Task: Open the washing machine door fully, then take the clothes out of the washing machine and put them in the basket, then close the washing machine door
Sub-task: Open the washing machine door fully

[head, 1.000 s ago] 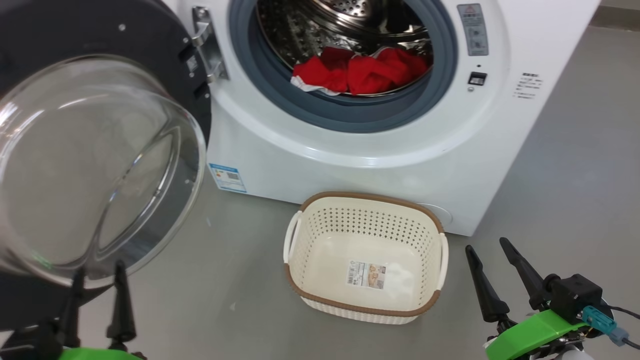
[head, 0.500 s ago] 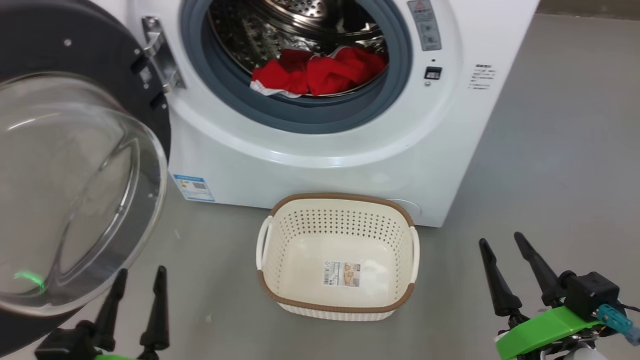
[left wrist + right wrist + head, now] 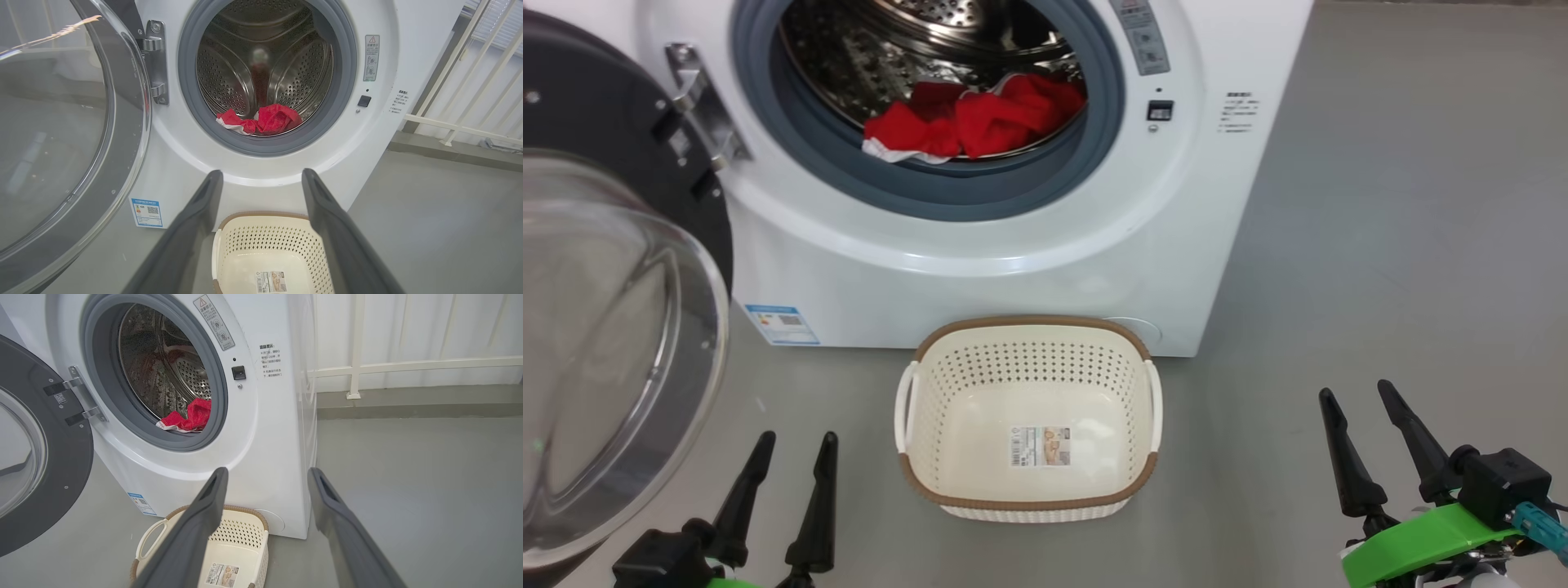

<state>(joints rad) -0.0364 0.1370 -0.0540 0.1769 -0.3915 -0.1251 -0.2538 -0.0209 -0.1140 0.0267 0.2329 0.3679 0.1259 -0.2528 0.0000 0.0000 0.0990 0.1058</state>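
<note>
Head view: whole frame has slid left vs a sec ago, so that's the cam/body turning, not the things moving. The washing machine (image 3: pixel 980 278), basket (image 3: pixel 1029 322) and clothes (image 3: pixel 976 122) keep the same layout rel. to each other. At far left the door (image 3: pixel 613 327) is swung wide on its hinge (image 3: pixel 698 106), glass bulge toward the cam. It looks fully open, so step 1 is prob. done. L gripper (image 3: pixel 798 441) sits low left, fingers spread w/ nothing between. Its tips overlapped the door glass in the pic before and are now clear of it, over bare floor. R gripper (image 3: pixel 1356 392) is low right, likewise spread & empty, well apart from the basket. The clothes lie at the drum's front lip, just behind the grey ring. The basket stands on the floor right in front of the machine, empty bar a paper label. L wrist view: looks straight into the drum, w/ the clothes (image 3: pixel 261 120) centred above the finger gap, the basket (image 3: pixel 261 214) below and the door (image 3: pixel 61 134) at left. R wrist view: machine seen at an angle, clothes (image 3: pixel 188 416) partly hidden by the ring, basket (image 3: pixel 241 535) low left, railing (image 3: pixel 408 365) behind. Meaning: the re-aim puts the basket nearer centre, so the next step is prob. the reach-in for the clothes. That's not yet begun, and the L arm seems better lined up.
</note>
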